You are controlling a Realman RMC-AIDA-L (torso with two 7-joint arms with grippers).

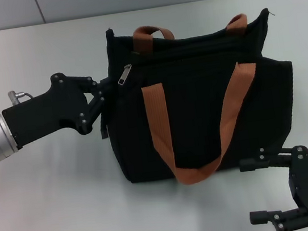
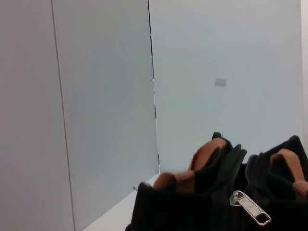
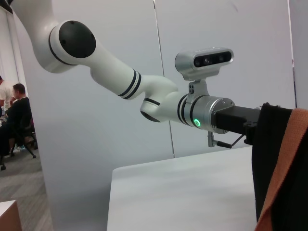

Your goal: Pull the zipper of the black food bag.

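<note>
Here your left gripper [image 1: 102, 106] presses at the left end of the black food bag [image 1: 199, 109]; its fingers are nearly closed; whether they are still closing, I cannot tell. The zipper [image 1: 125, 74] lies just beside it, its long axis slanting toward the gripper. You may catch fabric instead. The right gripper [image 1: 255, 191] waits open, near the bag's front corner.

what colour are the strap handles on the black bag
Orange-brown. The strap handles on the black food bag show best in the head view.
</note>
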